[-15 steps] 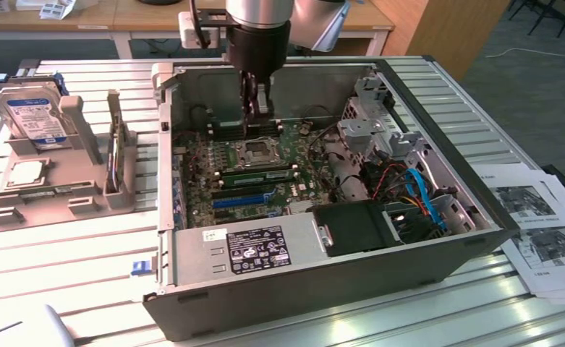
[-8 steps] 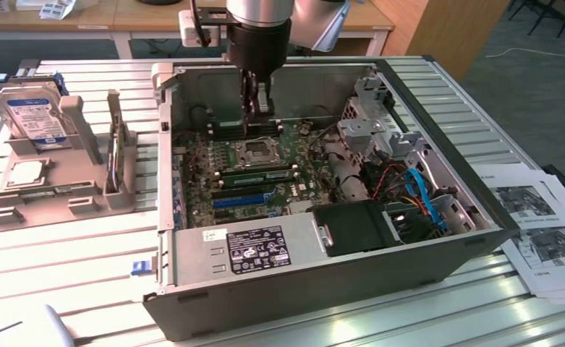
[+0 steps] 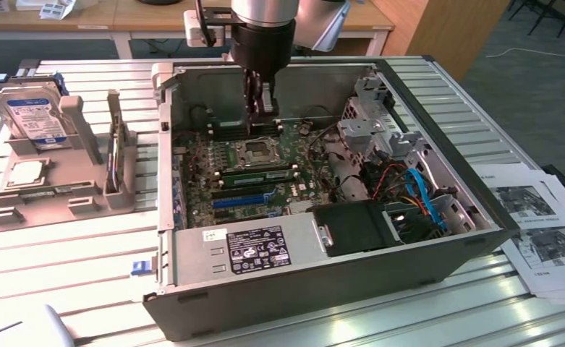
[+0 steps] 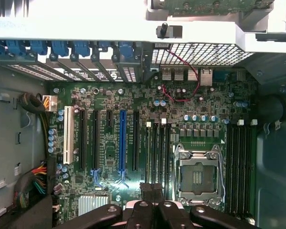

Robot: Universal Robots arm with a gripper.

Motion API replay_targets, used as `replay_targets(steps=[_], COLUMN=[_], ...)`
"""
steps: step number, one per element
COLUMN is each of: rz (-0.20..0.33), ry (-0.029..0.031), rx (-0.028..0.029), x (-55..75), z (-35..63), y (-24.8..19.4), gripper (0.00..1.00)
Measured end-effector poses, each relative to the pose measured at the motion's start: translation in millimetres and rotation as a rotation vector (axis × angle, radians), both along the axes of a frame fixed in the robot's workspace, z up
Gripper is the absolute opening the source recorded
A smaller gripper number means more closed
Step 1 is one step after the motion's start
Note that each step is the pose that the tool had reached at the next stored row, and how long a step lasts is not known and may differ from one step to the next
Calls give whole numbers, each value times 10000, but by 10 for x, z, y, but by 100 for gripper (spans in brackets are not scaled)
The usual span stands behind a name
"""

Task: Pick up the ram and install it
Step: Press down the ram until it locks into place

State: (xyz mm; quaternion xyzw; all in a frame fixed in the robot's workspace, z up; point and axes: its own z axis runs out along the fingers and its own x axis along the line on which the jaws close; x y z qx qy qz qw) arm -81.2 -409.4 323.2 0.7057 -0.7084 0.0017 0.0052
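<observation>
Wrist view: pincer pressed together, fingers meeting over the motherboard beside the empty CPU socket. Nothing is held between the tips. The black memory slots run just ahead of the tips, more slots on the far side of the socket.

In the exterior view the pincer sits low inside the open computer case, right over the slots on the near side of the socket. One green ram stick already lies seated on the near side of the socket.

To do the step well, judged: keep the stick square to the slot, notch matched, latches open, press straight down and evenly, no twist, stay off the socket pins.

Near the case front, a power supply and blue cables. The case rests on a ribbed metal table. On the exterior view's left, a grey holder with a hard drive; on its right, printed sheets. Beyond, wooden desks and carpet.
</observation>
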Motion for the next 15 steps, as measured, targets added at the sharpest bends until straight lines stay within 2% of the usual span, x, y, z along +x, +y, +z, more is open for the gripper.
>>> replay_targets(steps=[10,15], rz=[-6,-279], ry=[0,0], rx=[0,0], x=[3,5], z=[0,0], y=[0,0], gripper=[10,10])
